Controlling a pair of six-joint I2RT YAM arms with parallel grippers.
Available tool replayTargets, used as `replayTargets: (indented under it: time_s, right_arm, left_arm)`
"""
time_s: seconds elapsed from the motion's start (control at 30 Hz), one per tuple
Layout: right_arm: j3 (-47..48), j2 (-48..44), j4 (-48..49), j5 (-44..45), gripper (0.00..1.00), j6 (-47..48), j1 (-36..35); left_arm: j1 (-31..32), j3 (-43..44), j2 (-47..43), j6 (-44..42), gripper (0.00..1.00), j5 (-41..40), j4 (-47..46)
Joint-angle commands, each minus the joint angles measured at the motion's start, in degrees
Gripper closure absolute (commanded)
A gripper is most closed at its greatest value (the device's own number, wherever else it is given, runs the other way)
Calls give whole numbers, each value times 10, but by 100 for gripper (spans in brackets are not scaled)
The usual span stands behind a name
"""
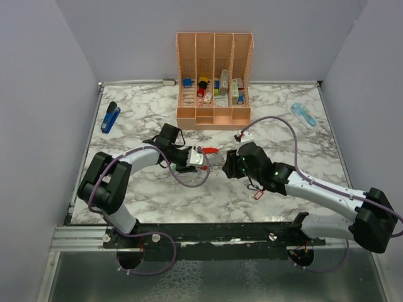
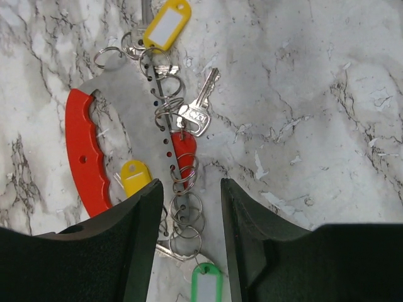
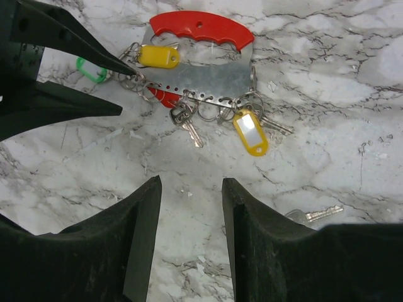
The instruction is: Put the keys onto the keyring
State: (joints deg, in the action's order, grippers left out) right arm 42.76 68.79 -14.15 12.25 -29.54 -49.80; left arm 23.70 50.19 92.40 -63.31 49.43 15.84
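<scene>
Marble table (image 1: 145, 201), peach organizer (image 1: 214, 78) at the far centre. Keyring (image 2: 82, 157) lies flat mid-table, on the near side of the organizer, between my two grippers.

Left gripper (image 2: 189, 239): jaws apart, straddling the chain of small rings at one end of the keyring's grey plate, not pinched on anything that I can see. Right gripper (image 3: 189, 239): jaws apart, nothing between them, hanging over bare marble a little away from the keyring.

Keys (image 2: 200, 104) hang off the holes in the plate, with yellow tags and a green tag (image 2: 206, 283). A loose key (image 3: 318, 215) lies flat on the marble just beside my right finger, apart from the keyring.

Judgement: the keyring is stiff and the heaviest piece, so hold it by the red handle. The keys are light, floppy on their rings, and will slide. The loose key is thin, flat and slippery on the marble; pinch it across the head.
</scene>
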Motion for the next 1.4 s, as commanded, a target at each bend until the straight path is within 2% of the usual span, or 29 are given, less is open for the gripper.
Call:
replayTargets:
  time_s: [0.0,0.17,0.4,0.87,1.37]
  right_arm:
    - [-28,-38,-10,28,56,-26,-1]
    - [-53,-81,-30,43,57,-44,-1]
    - [-64,-122,-57,62,57,-54,-1]
    - [-77,-130,-53,60,57,-68,-1]
    - [-88,-128,-37,58,56,-64,-1]
  left_arm:
    - [14,-9,26,-44,57,-34,-42]
    - [14,-1,39,-67,63,-55,-29]
    - [16,7,45,-70,64,-70,-30]
    - [40,25,72,-93,69,-77,2]
    - [40,48,58,-80,96,-109,40]
